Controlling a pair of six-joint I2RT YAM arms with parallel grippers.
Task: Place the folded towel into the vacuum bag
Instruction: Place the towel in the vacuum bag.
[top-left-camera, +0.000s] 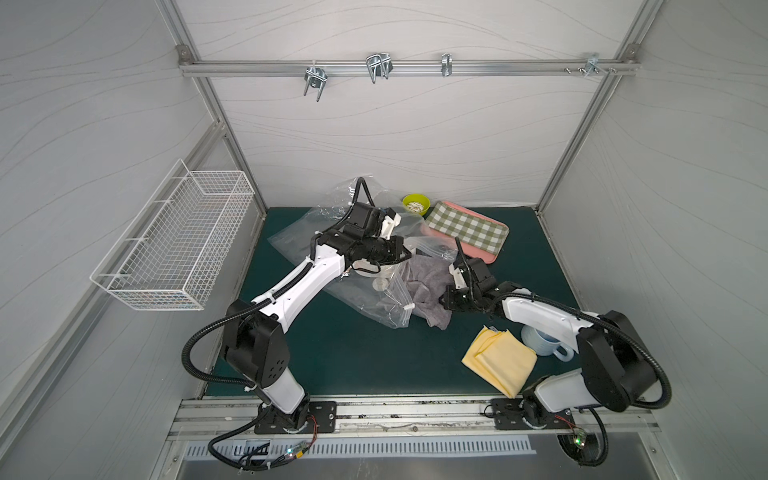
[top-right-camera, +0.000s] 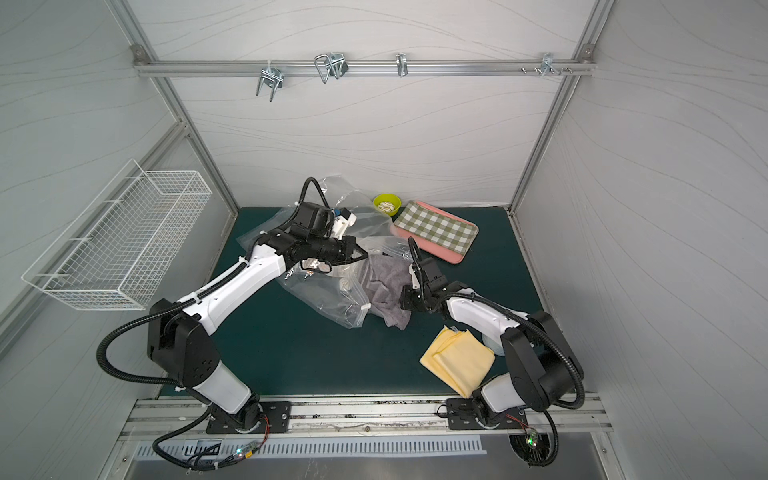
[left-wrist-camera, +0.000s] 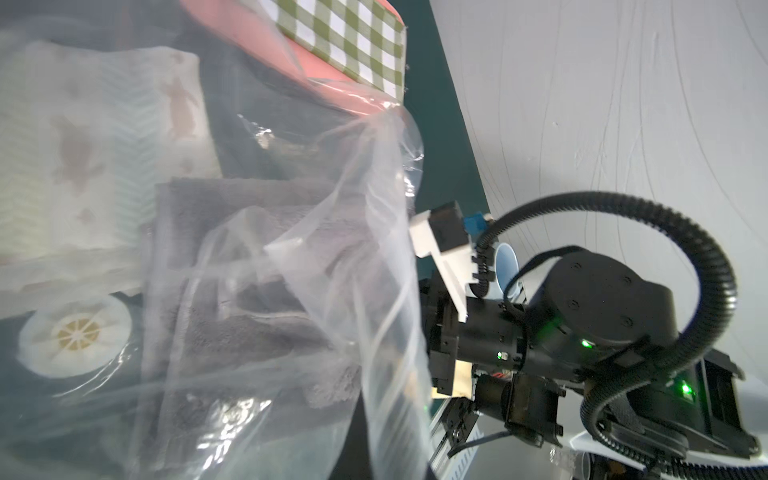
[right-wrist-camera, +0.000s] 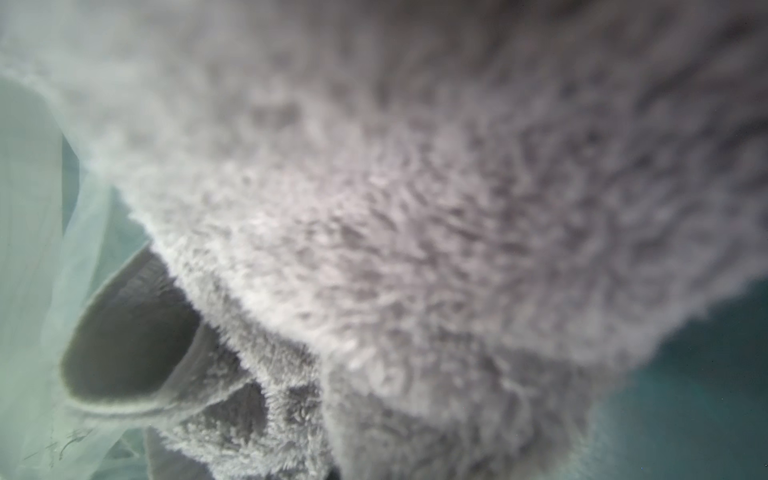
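Grey towel (right-wrist-camera: 415, 208) in right fingers (top-left-camera: 448, 300), partly inside vacuum bag (top-left-camera: 357, 299).

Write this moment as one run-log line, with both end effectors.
left end effector: shut on vacuum bag edge | right end effector: shut on grey towel | towel partly in bag | insertion unfinished

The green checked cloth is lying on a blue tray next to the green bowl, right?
No: the tray is pink, not blue, as both top views show. The green checked cloth does lie on it, next to the green bowl.
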